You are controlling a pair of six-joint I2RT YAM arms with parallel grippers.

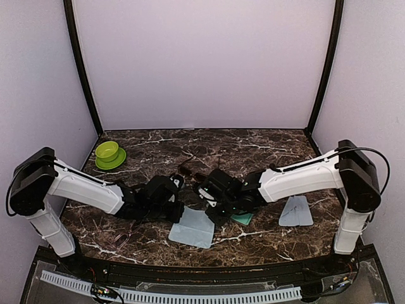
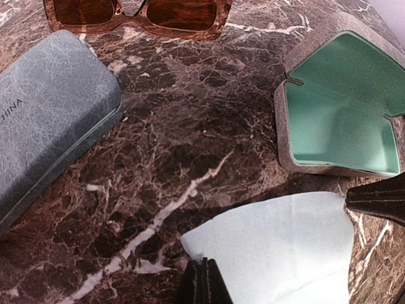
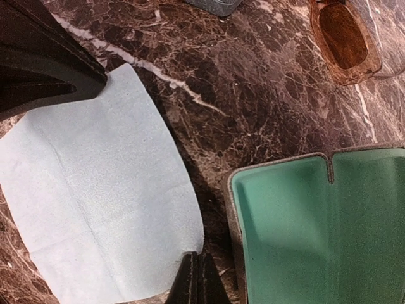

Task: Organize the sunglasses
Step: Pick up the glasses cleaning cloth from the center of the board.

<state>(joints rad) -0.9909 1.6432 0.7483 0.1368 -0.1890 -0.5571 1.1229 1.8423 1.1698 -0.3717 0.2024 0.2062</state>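
Dark marble, white-veined, forms the table (image 1: 266,149). The left gripper (image 2: 202,273) is clenched, its fingers closed on a corner of a pale blue cloth. Their tips lie at the cloth's far left corner. Ahead of these fingers and a little to the left, across bare marble, lie the sunglasses (image 2: 139,12). They have a translucent brown frame and reddish-brown lenses, and the top of the wrist view cuts them off. To the fingers' left lies a shut blue-grey case (image 2: 50,114). Ahead and to their right, an open case (image 2: 342,107) shows its green lining, just beyond the cloth.

The right gripper (image 3: 197,272) is clenched too, with the cloth's corner between its fingers. Its tips sit at the cloth's edge, with the cloth on one side and the open case just beside them on the other. The left gripper's dark tip lies at the cloth's opposite corner. The sunglasses lie well beyond the right fingers, and neither gripper touches them.

From above, the two grippers point toward each other across the cloth. A second cloth (image 1: 295,212) lies outside the right arm, and a green bowl (image 1: 109,154) stands far behind the left fingers.
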